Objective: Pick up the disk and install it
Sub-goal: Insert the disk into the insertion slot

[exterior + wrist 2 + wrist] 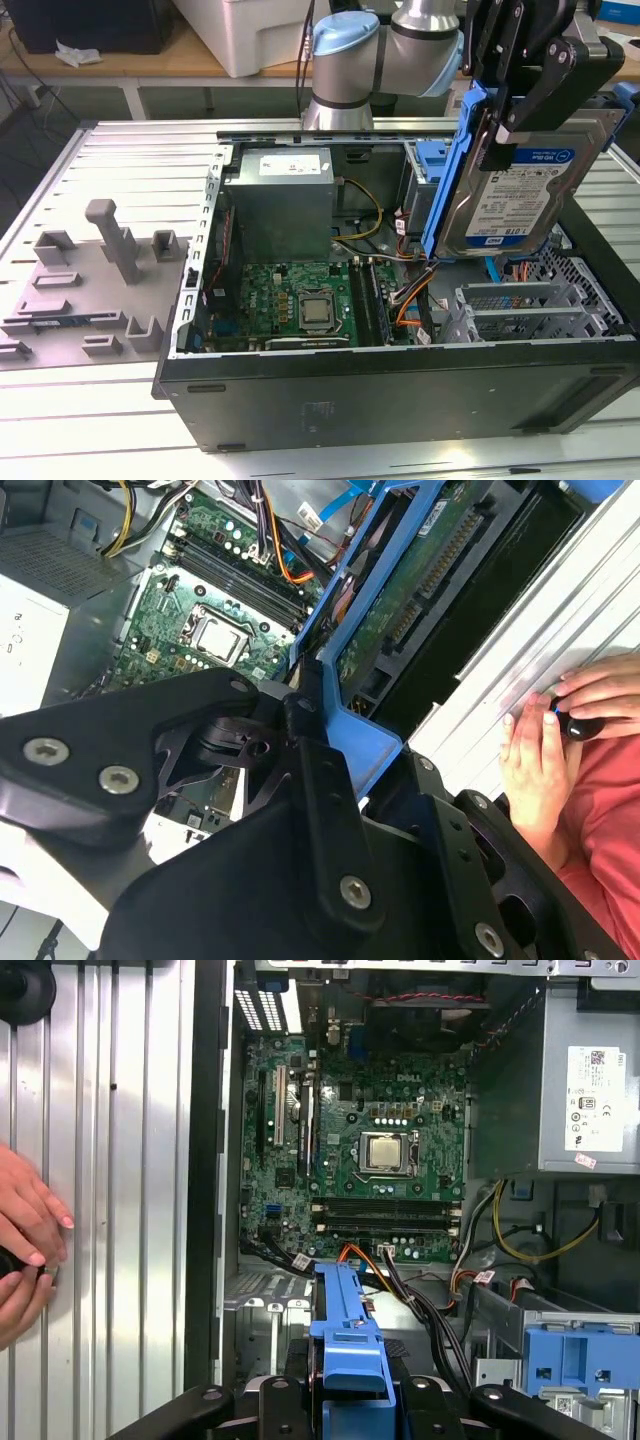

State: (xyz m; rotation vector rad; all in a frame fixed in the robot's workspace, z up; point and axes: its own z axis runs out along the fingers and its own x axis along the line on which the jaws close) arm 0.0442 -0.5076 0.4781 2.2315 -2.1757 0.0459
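Observation:
The disk [520, 195] is a silver drive with a blue-and-white label in a blue carrier rail. It hangs tilted above the open computer case [400, 390], over its part at the exterior view's right. My gripper [510, 120] is shut on the disk's upper end, black fingers on either side of the carrier. In the second wrist view the disk [400, 610] shows its green circuit-board underside beyond the gripper [325, 745]. In the first wrist view the blue carrier of the disk [340, 1310] sticks out from the gripper [345, 1400], over the case floor beside the motherboard.
Inside the case are a grey power supply [278, 200], a green motherboard [300, 300], loose cables and a blue-latched drive cage [580, 1360]. Grey fixture blocks [110, 240] stand on the slatted table at the exterior view's left. A person's hands [25, 1230] rest on the table beside the case.

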